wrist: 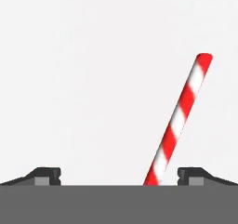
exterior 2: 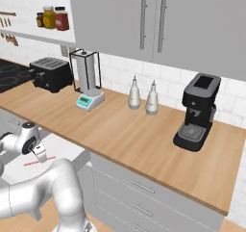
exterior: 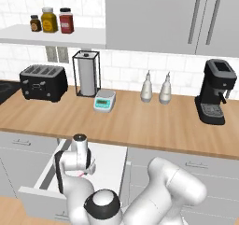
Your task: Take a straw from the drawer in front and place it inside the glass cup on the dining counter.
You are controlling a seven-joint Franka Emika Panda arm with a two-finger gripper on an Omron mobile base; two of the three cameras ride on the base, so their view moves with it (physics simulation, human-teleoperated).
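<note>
The drawer [exterior: 110,164] stands pulled out below the wooden worktop, its white floor showing [exterior 2: 67,148]. On that floor lies the straw [wrist: 180,117], red and white striped, visible as a thin red line [exterior 2: 39,163] and a small red speck [exterior: 82,174] under my hand. My gripper [wrist: 118,175] points down into the drawer just above the straw, open. The straw runs up between the fingertips, close to the right fingertip [wrist: 191,174] and touching neither. The gripper [exterior: 87,169] sits over the drawer's middle [exterior 2: 38,154]. The glass cup and the dining counter are out of view.
On the worktop [exterior: 140,121] stand a black toaster [exterior: 43,82], a paper towel holder [exterior: 86,73], a small scale [exterior: 104,101], two white bottles [exterior: 156,88] and a black coffee machine [exterior: 215,92]. Jars [exterior: 51,20] sit on a shelf, and grey wall cabinets [exterior: 154,18] hang above.
</note>
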